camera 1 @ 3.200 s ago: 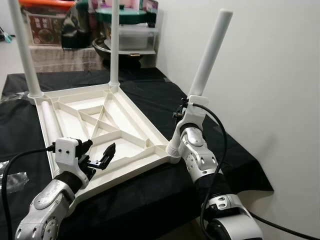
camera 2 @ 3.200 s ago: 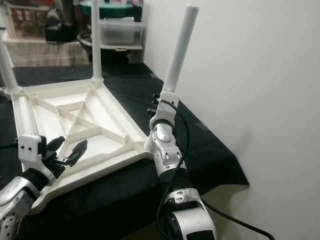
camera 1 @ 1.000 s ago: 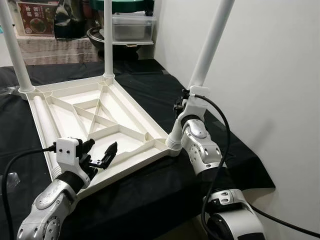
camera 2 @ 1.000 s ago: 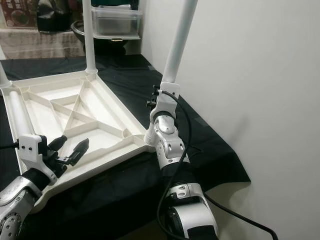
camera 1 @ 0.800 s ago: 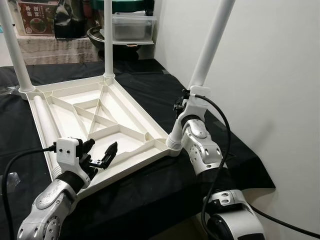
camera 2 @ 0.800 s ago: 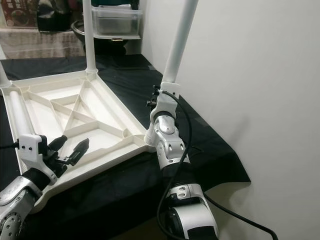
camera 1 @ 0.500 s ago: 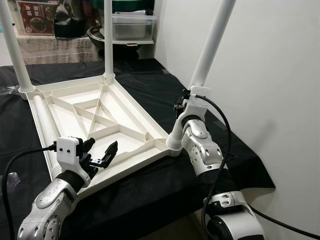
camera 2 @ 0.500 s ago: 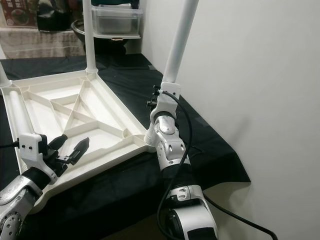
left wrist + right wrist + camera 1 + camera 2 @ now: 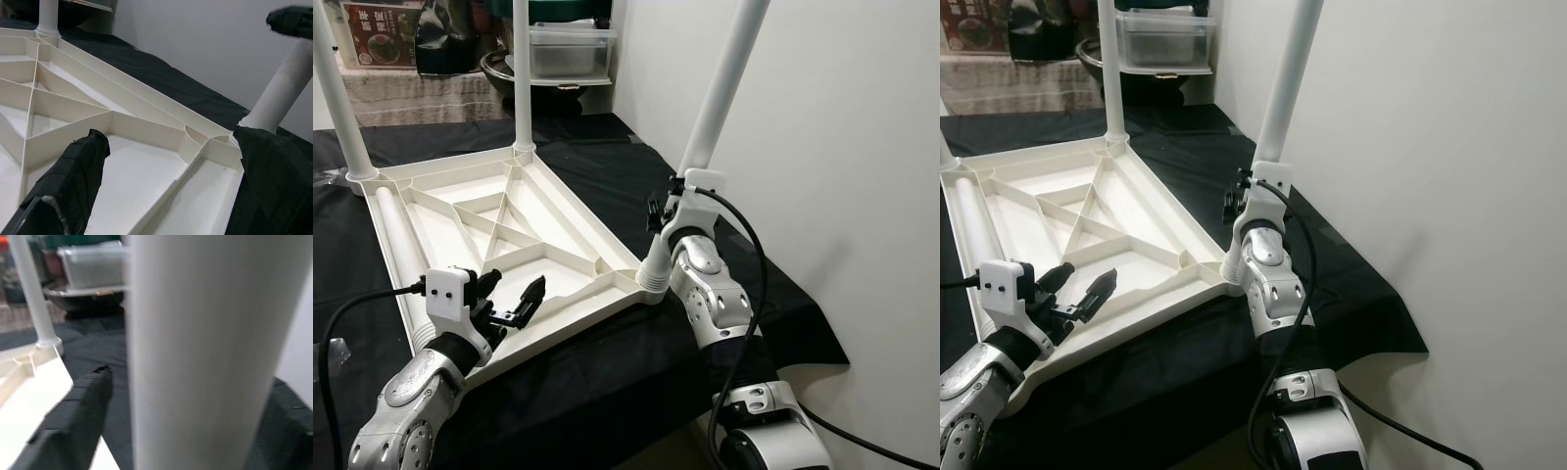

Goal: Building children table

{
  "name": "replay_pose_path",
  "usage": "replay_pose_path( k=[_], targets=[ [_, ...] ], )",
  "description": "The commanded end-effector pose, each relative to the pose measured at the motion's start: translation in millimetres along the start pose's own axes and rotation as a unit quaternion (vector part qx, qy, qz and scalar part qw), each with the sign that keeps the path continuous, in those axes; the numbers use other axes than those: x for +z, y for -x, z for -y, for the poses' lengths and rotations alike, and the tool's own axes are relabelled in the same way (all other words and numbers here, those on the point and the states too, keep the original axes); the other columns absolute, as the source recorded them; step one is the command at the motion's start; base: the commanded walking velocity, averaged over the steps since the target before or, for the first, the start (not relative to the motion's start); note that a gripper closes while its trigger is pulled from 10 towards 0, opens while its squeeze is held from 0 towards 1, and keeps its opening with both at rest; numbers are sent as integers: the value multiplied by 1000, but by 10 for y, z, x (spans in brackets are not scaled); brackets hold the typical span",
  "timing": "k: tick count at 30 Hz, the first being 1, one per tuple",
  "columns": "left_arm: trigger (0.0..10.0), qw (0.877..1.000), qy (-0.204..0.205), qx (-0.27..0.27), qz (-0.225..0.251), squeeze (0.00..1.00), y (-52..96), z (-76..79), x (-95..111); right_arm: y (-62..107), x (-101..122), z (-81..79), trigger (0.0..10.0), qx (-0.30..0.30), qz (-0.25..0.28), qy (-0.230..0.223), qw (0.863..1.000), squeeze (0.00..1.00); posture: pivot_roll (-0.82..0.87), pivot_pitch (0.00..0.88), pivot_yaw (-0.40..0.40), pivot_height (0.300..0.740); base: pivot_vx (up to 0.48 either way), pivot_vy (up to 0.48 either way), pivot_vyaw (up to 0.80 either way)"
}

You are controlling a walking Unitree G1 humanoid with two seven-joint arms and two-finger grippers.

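Open around the near-right leg (image 9: 713,122) just above its socket, the right tool (image 9: 658,208) has its fingers on either side of the white tube, which the right wrist view shows passing between them; the leg leans away from upright, towards the wall, so it looks only partly seated at the top's (image 9: 499,253) near-right corner. The top lies upside down, ribs showing, on the black-covered desk (image 9: 607,162); the left tool (image 9: 509,299) hovers over its near edge with fingers spread apart and nothing between them.

Likely trouble: pushed or twisted while tilted, the leg could bind or cross its thread in the socket, or lever that corner up; nothing pins the top down, so it may slide on the cloth, the more so as the left tool is not touching it. That corner sits near the desk's right side, so a hard shove could drag it towards the edge. The right arm's cable (image 9: 744,255) loops close beside the leg and might snag if the wrist turns.

Count: one top; four legs, two standing at the far corners (image 9: 340,98) (image 9: 522,73), one between the right tool's fingers, one lying along the top's left side (image 9: 399,245); two tools.
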State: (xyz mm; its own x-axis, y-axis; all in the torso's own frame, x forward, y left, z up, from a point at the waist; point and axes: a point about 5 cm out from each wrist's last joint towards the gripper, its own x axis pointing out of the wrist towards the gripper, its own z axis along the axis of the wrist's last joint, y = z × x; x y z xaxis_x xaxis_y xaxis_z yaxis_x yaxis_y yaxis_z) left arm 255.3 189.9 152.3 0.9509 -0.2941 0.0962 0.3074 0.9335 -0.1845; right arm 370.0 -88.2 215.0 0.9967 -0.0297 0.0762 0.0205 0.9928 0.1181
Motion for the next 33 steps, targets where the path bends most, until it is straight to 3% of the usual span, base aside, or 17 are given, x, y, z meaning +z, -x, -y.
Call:
replay_pose_path(
  k=[1, 6, 13, 22, 23, 24, 25, 26, 33],
  targets=[
    [10000, 1000, 5, -5, -8, 0, -7, 16, -56, 17, 21, 30, 10000, -4, 15, 4, 1000, 1000, 37, 0, -134, 740, 0, 0, 0],
    [10000, 1000, 6, -6, -9, 0, -1, 11, -57, 49, 131, 29, 10000, -4, 56, 12, 998, 1000, 36, 0, -130, 740, 0, 0, 0],
    [10000, 1000, 5, -8, -11, 0, -3, 12, -58, 39, 164, 51, 10000, 1, 64, 14, 998, 1000, 36, 0, -129, 740, 0, 0, 0],
    [10000, 1000, 6, -10, -12, 0, -3, 14, -60, -71, 194, 214, 10000, 25, 54, 25, 998, 1000, 34, 0, -128, 740, 0, 0, 0],
    [10000, 1000, 6, -10, -12, 0, -2, 15, -61, -98, 206, 258, 10000, 39, 49, 25, 998, 957, 33, 0, -128, 740, 0, 0, 0],
    [10000, 1000, 6, -10, -12, 0, 0, 14, -61, -125, 217, 304, 10000, 52, 43, 29, 997, 110, 32, 0, -129, 740, 0, 0, 0],
    [10000, 1000, 6, -10, -12, 0, 0, 14, -61, -125, 217, 304, 10000, 52, 43, 29, 997, 110, 32, 0, -129, 740, 0, 0, 0],
    [10000, 1000, 6, -10, -12, 0, 0, 14, -62, -153, 220, 354, 10000, 61, 36, 31, 997, 0, 30, 0, -128, 740, 0, 0, 0],
    [10000, 1000, 7, -14, -13, 0, 1, 20, -65, -214, 226, 420, 10000, 116, 10, 9, 993, 0, 29, 0, -124, 740, 0, 0, 0]
  ],
)
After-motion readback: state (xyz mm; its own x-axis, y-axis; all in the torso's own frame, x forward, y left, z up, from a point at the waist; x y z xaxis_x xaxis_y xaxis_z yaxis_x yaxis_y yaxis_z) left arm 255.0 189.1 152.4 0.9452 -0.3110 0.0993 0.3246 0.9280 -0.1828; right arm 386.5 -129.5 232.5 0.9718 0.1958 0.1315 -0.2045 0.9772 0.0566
